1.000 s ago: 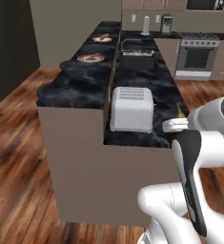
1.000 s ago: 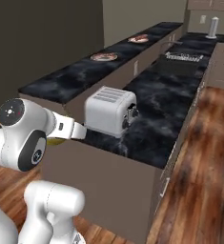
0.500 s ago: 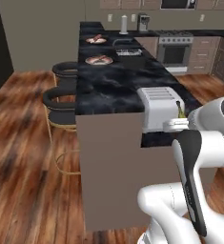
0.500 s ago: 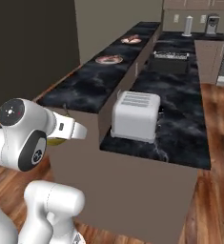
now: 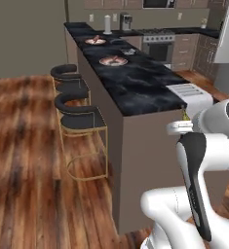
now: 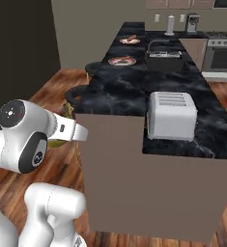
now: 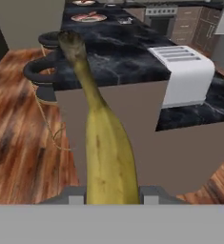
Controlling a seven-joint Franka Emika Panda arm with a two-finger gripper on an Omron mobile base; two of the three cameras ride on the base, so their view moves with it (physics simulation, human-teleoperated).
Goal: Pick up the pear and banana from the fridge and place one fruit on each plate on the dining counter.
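A white toaster (image 6: 172, 115) is seen on the lower black counter (image 6: 216, 140) near a sink (image 6: 164, 54), two dark stools with gold legs (image 5: 81, 116) are placed on the wooden floor (image 5: 23, 160), and a stove (image 5: 159, 44) is set further back.

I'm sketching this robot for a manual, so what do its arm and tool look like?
The arm is glossy white with rounded, bulbous segments. A dark charcoal strip runs along one link, and a dark grey round cap with a small red dot covers a joint in the right base view. No loose cables show. The tool has small, blocky grey finger tips.
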